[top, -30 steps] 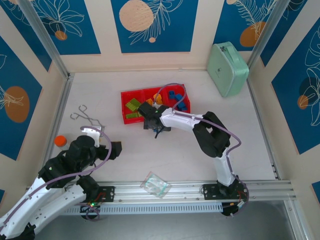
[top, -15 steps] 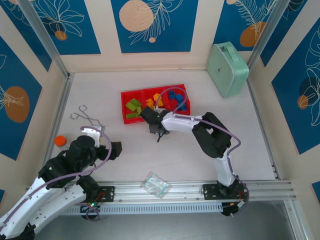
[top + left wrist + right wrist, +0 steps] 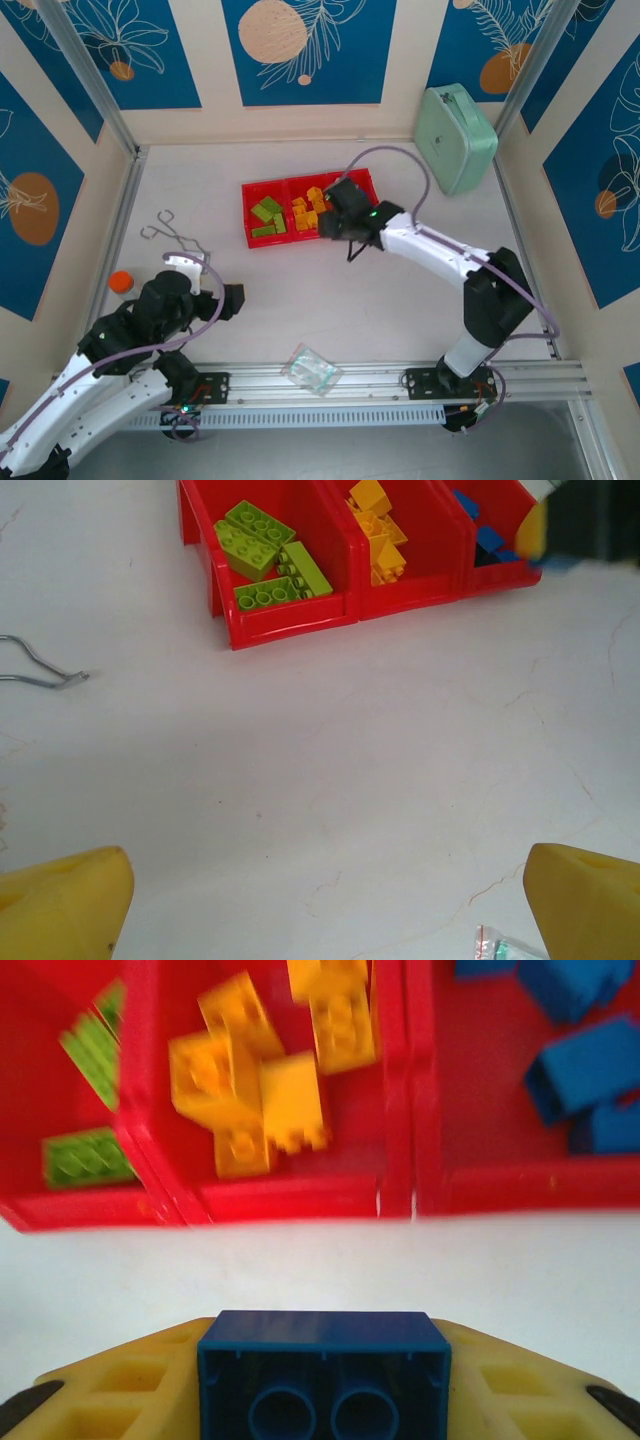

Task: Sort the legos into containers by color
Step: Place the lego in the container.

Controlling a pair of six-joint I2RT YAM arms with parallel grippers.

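containers [image 3: 247,212]: three red bins joined in a row, sitting at 12 o'clock from the centre of the table [image 3: 300,315] in the top view. Left bin holds lime green legos [image 3: 262,555], a few, lying flat and partly stacked. Middle bin holds orange-yellow legos [image 3: 250,1080], piled loosely against each other. Right bin holds blue legos [image 3: 585,1065], and from above it is mostly covered by the right gripper [image 3: 338,228]. No mixed colours in any bin that I can see. One blue brick [image 3: 322,1370] is outside the bins, pinched between the right gripper's yellow fingers [image 3: 110,1390] with its hollow underside toward the wrist camera. It sits over bare table just short of the bins' near wall [image 3: 300,1198], roughly opposite the divider between the middle and right bins. Left gripper [image 3: 320,920] has its jaws wide with nothing between them, parked at 8 o'clock over bare table, well apart from the bins. Rest of the table: bent wire tool [image 3: 170,232] at 9 o'clock, small orange round object [image 3: 121,281] at 8 o'clock near the left wall, clear bag [image 3: 312,370] at 6 o'clock by the rail, mint-green case [image 3: 456,137] at 2 o'clock in the far corner.
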